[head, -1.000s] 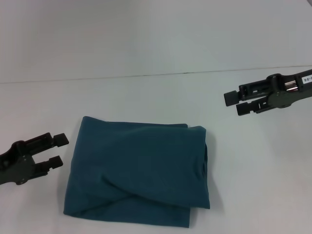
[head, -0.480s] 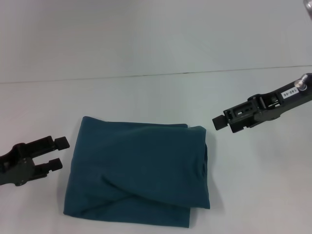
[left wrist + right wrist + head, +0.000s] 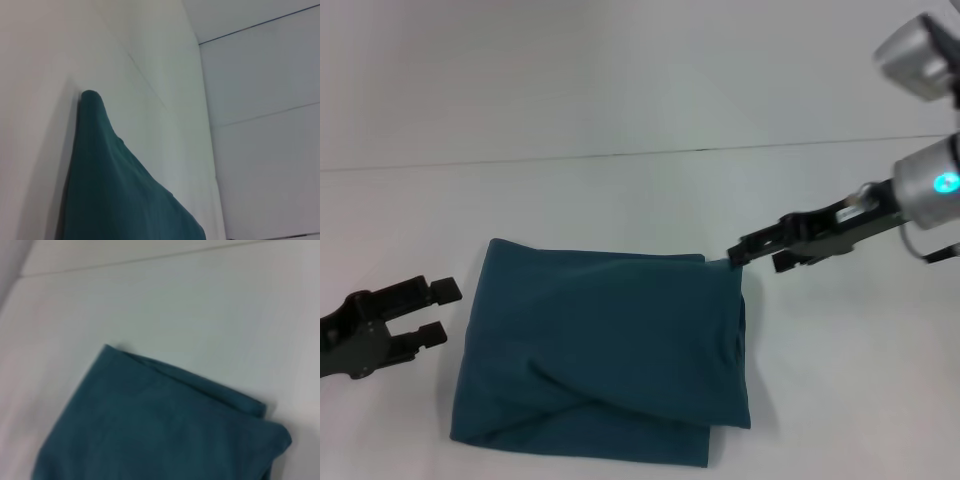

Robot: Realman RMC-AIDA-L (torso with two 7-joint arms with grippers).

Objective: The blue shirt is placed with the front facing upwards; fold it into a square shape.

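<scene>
blue shirt (image 3: 605,350) print hidden | left tool (image 3: 438,309) arm cut off

No readable text anywhere here

The blue shirt (image 3: 605,350) is folded up so only plain fabric shows, no print or label showing, and the white label on the right arm is too blurred to read.
</scene>
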